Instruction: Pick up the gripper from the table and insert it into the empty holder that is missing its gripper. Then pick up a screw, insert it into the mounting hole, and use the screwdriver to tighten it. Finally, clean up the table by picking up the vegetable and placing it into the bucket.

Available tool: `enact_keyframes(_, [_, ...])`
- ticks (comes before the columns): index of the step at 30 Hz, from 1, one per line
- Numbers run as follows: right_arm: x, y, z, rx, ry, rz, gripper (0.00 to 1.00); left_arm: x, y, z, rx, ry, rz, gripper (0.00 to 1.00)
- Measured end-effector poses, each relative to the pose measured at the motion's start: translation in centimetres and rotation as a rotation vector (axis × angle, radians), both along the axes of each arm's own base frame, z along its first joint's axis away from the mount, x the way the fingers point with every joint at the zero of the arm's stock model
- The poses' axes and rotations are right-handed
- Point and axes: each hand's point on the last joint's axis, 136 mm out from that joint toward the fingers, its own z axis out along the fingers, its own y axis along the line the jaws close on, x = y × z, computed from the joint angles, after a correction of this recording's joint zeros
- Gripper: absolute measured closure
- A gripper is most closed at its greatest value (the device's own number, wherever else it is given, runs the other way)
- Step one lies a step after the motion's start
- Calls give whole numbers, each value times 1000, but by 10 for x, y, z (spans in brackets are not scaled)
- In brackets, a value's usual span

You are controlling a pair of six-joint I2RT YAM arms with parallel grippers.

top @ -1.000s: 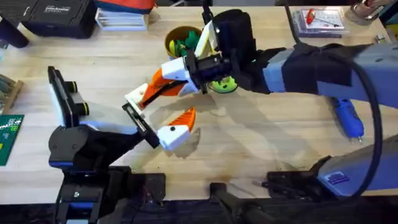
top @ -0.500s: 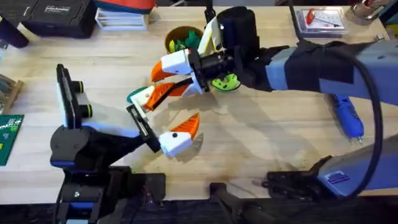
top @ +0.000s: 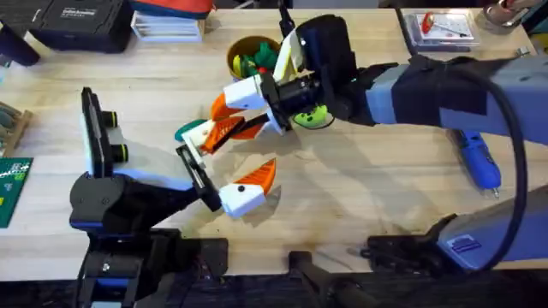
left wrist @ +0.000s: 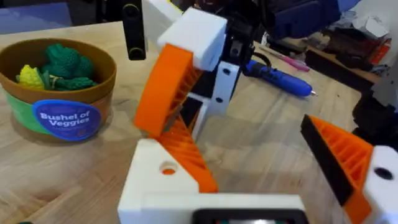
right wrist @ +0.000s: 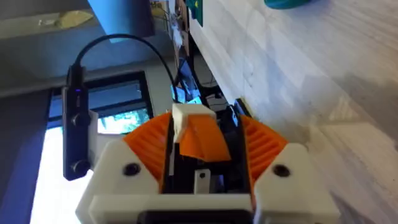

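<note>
Overhead: The right arm reaches across the middle of the bench (top: pixel 360 197). Its end effector (top: pixel 227 118) is open around the orange gripper (top: pixel 224 130), next to the white holder (top: pixel 195 135) on the left arm. The left end effector (top: pixel 227 158) is spread wide. The teal vegetable (top: pixel 183 133) lies on the bench just beside the holder. The bucket (top: pixel 233 56) stands behind the right arm's wrist, and the screwdriver (top: pixel 479 162) lies well off to the right.

Left wrist: The gripper (left wrist: pixel 186 149) slants down onto the holder (left wrist: pixel 155 182). The bucket (left wrist: pixel 59 93) and screwdriver (left wrist: pixel 280 74) are behind.

Right wrist: The gripper (right wrist: pixel 202 138) sits between the open orange fingers (right wrist: pixel 149 146). The vegetable (right wrist: pixel 286 3) lies on the bench.
</note>
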Motion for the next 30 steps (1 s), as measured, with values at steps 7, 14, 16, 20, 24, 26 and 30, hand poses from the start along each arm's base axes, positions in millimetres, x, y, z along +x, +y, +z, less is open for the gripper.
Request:
enact_keyframes(7, [1,-1,1,12,-48,16,408,0,0,0,0,0,-2,15])
enact_keyframes(14, [-2,-7,-8,-9,-67,36,374,-1,0,0,0,1,-4,14])
enact_keyframes(16, [-1,-11,-8,-6,-77,40,371,-1,0,0,0,1,-4,15])
enact_keyframes(20, [7,-20,-5,17,-97,39,380,-1,0,0,0,1,-4,15])
enact_keyframes(24, [9,-25,-2,40,-105,49,406,-1,0,0,0,1,-4,15])
enact_keyframes(26, [6,-25,0,51,-105,65,413,-1,0,0,0,1,-4,15])
enact_keyframes(30, [1,-24,2,68,-109,93,425,-1,0,0,0,1,-4,15])
